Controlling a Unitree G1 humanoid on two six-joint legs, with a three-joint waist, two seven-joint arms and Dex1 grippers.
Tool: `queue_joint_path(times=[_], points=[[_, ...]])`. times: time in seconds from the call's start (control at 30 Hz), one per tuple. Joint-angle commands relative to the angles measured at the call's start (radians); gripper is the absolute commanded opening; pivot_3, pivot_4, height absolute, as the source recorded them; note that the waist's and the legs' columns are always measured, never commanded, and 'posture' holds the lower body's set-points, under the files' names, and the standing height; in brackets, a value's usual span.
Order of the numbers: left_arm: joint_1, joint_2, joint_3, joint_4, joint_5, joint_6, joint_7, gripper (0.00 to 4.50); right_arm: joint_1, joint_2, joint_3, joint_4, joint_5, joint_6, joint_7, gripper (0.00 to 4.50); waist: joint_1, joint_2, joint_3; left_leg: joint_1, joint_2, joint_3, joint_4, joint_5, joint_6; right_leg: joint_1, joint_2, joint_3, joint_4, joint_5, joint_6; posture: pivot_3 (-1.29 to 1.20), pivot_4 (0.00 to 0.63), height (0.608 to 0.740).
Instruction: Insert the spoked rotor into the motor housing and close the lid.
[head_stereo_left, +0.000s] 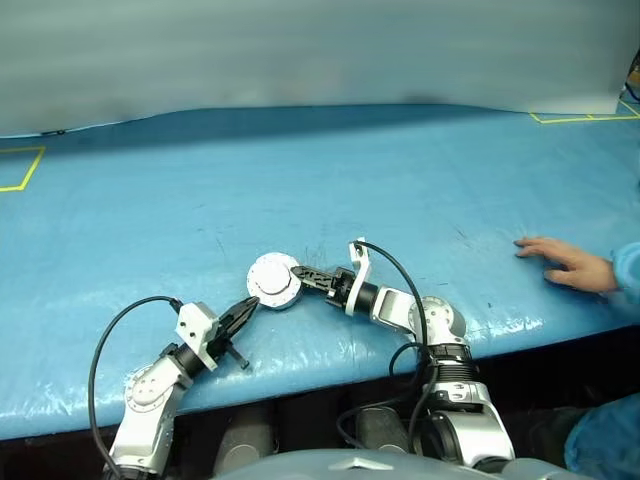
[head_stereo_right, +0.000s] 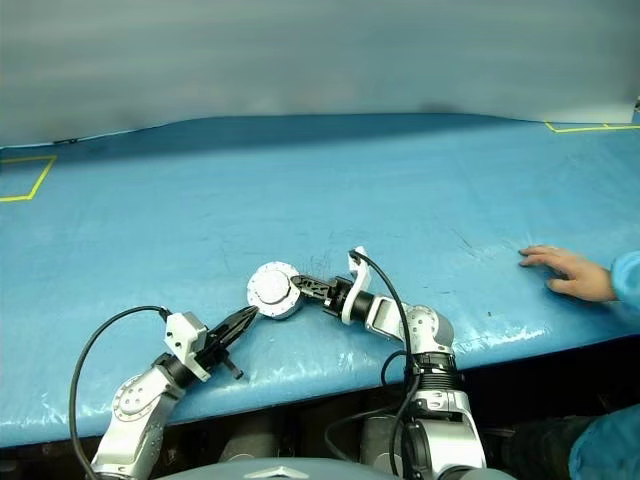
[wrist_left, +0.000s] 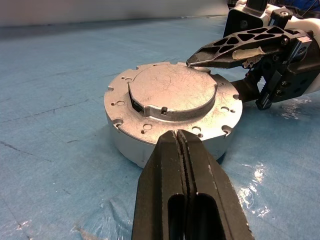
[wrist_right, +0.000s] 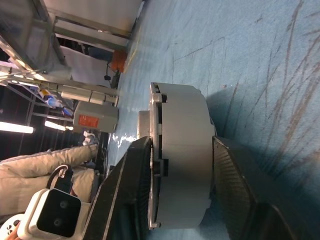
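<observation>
The motor housing (head_stereo_left: 273, 281), a squat silver puck, sits near the table's front edge with the lid (wrist_left: 172, 90) lying flat and closed on top. The spoked rotor is hidden. My right gripper (head_stereo_left: 300, 275) comes in level from the right and is shut on the housing: one black finger (wrist_left: 240, 45) lies on the lid, and the other runs along the underside (wrist_right: 240, 190). My left gripper (head_stereo_left: 250, 305) is shut with nothing in it, its tip (wrist_left: 177, 134) just short of the housing's near rim.
A person's hand (head_stereo_left: 565, 262) rests on the blue table cover (head_stereo_left: 330, 180) at the right. Yellow tape marks sit at the far left (head_stereo_left: 25, 168) and far right (head_stereo_left: 580, 118) corners. The table's front edge runs just below both grippers.
</observation>
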Motion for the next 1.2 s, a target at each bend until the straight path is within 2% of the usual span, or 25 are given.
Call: queue_joint_path(times=[0.03,0.27,0.37,0.5,0.63,0.73,0.9,1.07,1.13,1.2], points=[[0.01,-0.005,-0.016,0.01,0.015,0.004,0.002,0.0,-0.013,0.007,0.007,-0.007,0.008,0.006,-0.007,1.23,-0.001,0.0,0.0,0.0,0.0,0.0,0.0,0.0,0.0,0.0,0.0,0.0,0.0,0.0,0.0,0.0,0.15,0.74],[0.017,-0.018,-0.002,0.002,-0.013,0.028,0.023,0.0,-0.013,0.002,0.029,-0.002,-0.023,-0.011,-0.014,1.23,-0.003,0.0,0.0,0.0,0.0,0.0,0.0,0.0,0.0,0.0,0.0,0.0,0.0,0.0,0.0,0.0,0.15,0.74],[0.02,-0.06,0.031,-0.04,-0.124,0.099,0.038,0.0,-0.015,0.014,0.004,0.002,-0.01,-0.013,-0.035,1.23,-0.005,0.0,0.0,0.0,0.0,0.0,0.0,0.0,0.0,0.0,0.0,0.001,0.0,0.0,0.0,0.0,0.15,0.74],[0.038,-0.101,0.09,-0.133,-0.35,0.289,0.047,0.0,-0.027,0.035,-0.071,0.015,0.046,-0.01,-0.062,1.23,-0.008,0.0,0.0,0.0,0.0,0.0,0.0,0.0,0.0,0.0,0.0,0.001,0.0,0.0,0.001,0.0,0.15,0.74],[0.054,-0.107,0.112,-0.142,-0.351,0.308,0.054,0.0,-0.044,0.058,-0.146,0.018,0.1,-0.019,-0.116,1.23,-0.007,0.0,0.0,-0.002,0.0,0.0,0.0,0.0,0.0,-0.001,0.001,0.001,0.0,0.0,0.001,0.0,0.15,0.74],[0.056,-0.133,0.132,-0.131,-0.355,0.298,0.063,0.53,-0.056,0.075,-0.195,0.012,0.143,-0.021,-0.148,1.23,-0.007,-0.001,0.0,-0.002,-0.001,0.0,0.0,0.0,0.001,-0.001,0.001,0.002,-0.001,0.001,0.001,0.0,0.15,0.74],[0.055,-0.191,0.15,-0.165,-0.474,0.391,0.059,2.17,-0.061,0.114,-0.246,-0.065,0.245,0.001,-0.183,1.23,-0.009,-0.001,0.002,-0.003,-0.001,0.0,0.0,0.0,0.001,-0.002,0.001,0.003,-0.001,0.001,0.001,0.0,0.15,0.74],[0.044,-0.222,0.134,-0.203,-0.574,0.52,0.055,3.91,-0.052,0.156,-0.239,-0.157,0.328,0.033,-0.227,1.23,-0.014,-0.001,0.003,-0.003,-0.001,-0.001,-0.001,0.0,0.001,-0.003,0.003,0.004,-0.001,0.001,0.002,0.0,0.15,0.74],[0.04,-0.232,0.136,-0.216,-0.64,0.584,0.052,4.48,-0.047,0.166,-0.224,-0.189,0.358,0.044,-0.243,1.23,-0.014,-0.001,0.003,-0.003,-0.001,-0.001,-0.001,0.0,0.001,-0.002,0.003,0.005,-0.001,0.001,0.002,0.0,0.15,0.74],[0.037,-0.24,0.144,-0.225,-0.71,0.644,0.044,4.48,-0.039,0.176,-0.208,-0.212,0.388,0.057,-0.259,1.23,-0.014,-0.001,0.003,-0.003,-0.002,-0.001,-0.001,0.0,0.001,-0.002,0.003,0.006,-0.001,0.001,0.002,0.0,0.15,0.74]])
